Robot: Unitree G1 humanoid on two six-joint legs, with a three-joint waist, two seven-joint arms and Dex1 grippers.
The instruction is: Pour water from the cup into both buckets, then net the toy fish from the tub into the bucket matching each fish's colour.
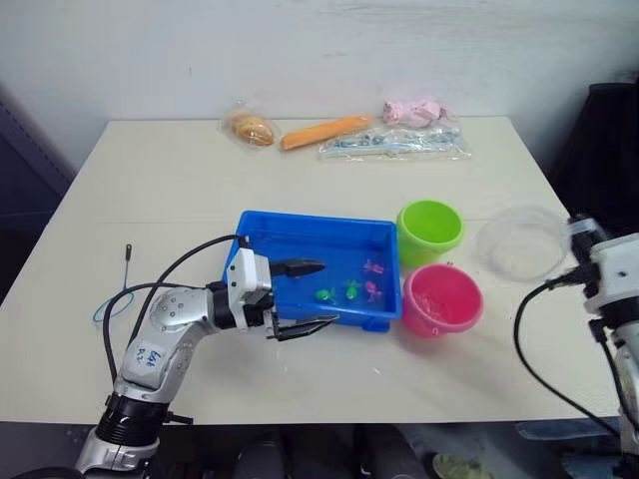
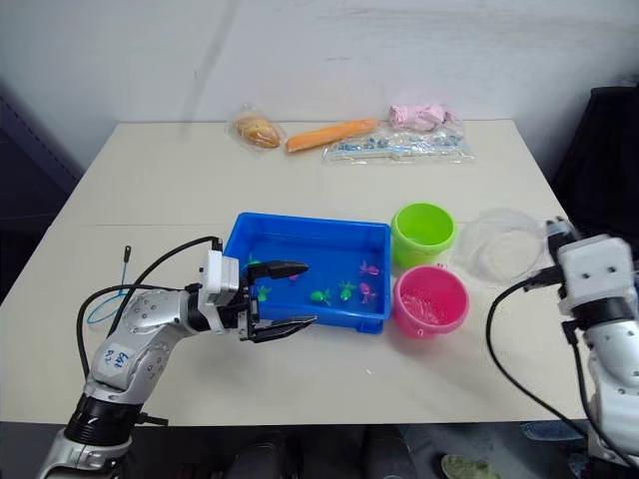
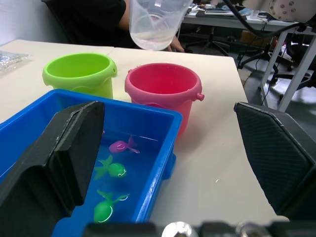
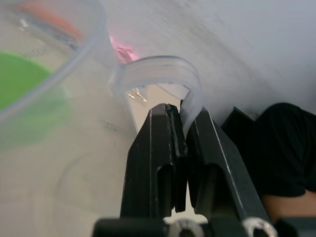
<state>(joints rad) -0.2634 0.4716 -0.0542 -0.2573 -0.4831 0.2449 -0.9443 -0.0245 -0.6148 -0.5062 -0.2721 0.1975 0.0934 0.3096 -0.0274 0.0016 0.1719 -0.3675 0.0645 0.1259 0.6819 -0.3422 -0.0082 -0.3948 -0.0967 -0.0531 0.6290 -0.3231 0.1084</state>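
Observation:
The blue tub (image 1: 300, 228) holds water and several tiny fish, pink (image 1: 372, 267) and green (image 1: 324, 294). To its right stand the green bucket (image 1: 429, 228) and, nearer, the pink bucket (image 1: 441, 297). My left gripper (image 1: 305, 297) is open at the tub's front left corner, with one finger over the water and the other outside the front rim. My right gripper (image 4: 182, 111) is shut on the handle (image 4: 163, 66) of the clear cup (image 1: 519, 242), held in the air to the right of the green bucket. The net (image 1: 108, 304) lies on the table left of my left arm.
Along the table's far edge lie a bagged bun (image 1: 250, 128), an orange carrot (image 1: 324, 131), a pink toy (image 1: 414, 112) and a clear bag (image 1: 394, 146). A person in black (image 3: 89, 19) sits beyond the table's right side.

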